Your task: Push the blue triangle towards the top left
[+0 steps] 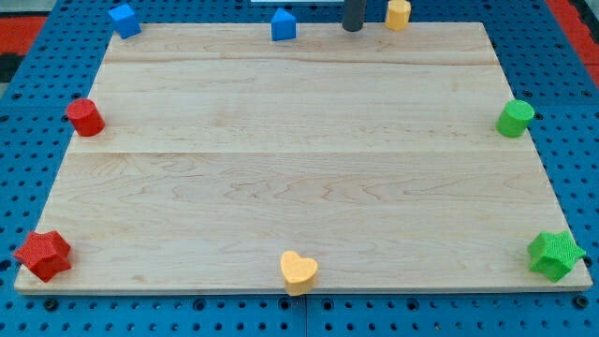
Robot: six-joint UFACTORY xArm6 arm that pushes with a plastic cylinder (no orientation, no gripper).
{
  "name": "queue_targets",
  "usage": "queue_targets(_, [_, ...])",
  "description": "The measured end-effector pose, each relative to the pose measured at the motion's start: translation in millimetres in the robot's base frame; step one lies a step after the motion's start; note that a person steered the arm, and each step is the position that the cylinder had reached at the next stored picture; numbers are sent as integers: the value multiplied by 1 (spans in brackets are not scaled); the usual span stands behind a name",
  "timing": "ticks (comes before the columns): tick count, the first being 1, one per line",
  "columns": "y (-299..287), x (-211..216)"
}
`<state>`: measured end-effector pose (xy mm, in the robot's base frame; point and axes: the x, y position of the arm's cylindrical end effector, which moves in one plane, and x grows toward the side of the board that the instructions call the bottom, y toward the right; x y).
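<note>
The blue triangle stands at the board's top edge, a little left of centre. My tip is at the top edge, to the right of the blue triangle with a gap between them. A yellow block stands just right of my tip. A blue cube sits at the top left corner.
The wooden board lies on a blue pegboard. A red cylinder is at the left edge, a red star at the bottom left, a yellow heart at the bottom middle, a green cylinder at the right edge, a green star at the bottom right.
</note>
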<state>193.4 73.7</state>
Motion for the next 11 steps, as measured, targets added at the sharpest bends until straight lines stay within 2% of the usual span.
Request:
queue_targets(4, [-71,0])
queue_targets(8, [-187,-1])
queue_targets(10, [-192,0])
queue_targets(11, [-229,23])
